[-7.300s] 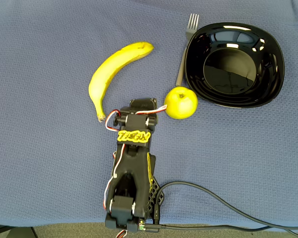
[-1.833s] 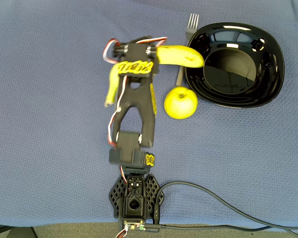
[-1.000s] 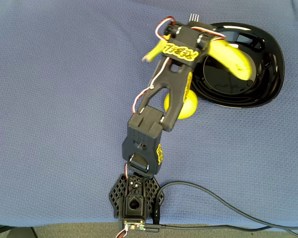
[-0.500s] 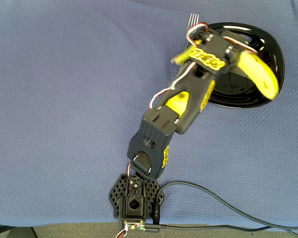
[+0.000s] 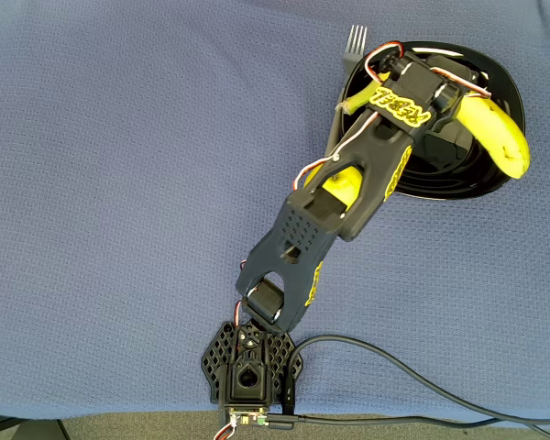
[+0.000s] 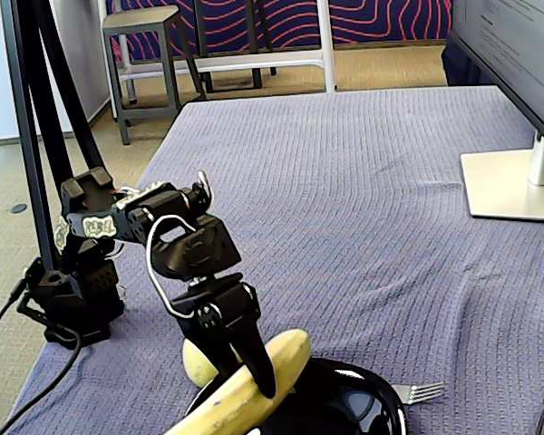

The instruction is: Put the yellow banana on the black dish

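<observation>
Swung farther right, the fingers [image 6: 254, 367] clamp the yellow banana [image 5: 500, 135] above the black dish [image 5: 506, 96].

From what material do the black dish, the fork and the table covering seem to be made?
The black dish looks like glazed ceramic or glass: its glossy surface mirrors the window light, though hard plastic is possible. The fork appears to be metal, with pale silvery, shiny tines. The table covering seems to be woven blue fabric, matte, with a fine ribbed texture and soft folds.
</observation>
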You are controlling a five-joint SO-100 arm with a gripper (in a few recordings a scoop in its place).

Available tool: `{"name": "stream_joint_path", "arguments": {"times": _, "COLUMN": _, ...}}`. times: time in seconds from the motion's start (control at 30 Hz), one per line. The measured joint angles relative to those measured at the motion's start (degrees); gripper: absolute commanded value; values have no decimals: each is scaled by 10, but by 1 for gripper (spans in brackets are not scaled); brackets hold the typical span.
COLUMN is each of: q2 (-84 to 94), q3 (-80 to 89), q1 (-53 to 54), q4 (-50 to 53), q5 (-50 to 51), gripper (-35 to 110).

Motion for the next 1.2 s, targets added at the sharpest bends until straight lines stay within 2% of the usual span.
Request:
{"name": "stream_joint_path", "arguments": {"times": 0.73, "q2": -153, "q3": -133, "q1": 3, "q4": 4, "q5": -1, "gripper": 0}}
{"name": "stream_joint_path", "arguments": {"times": 1.2, "q2": -189, "q3": -153, "q1": 5, "q4": 4, "q5": -10, "gripper": 17}}
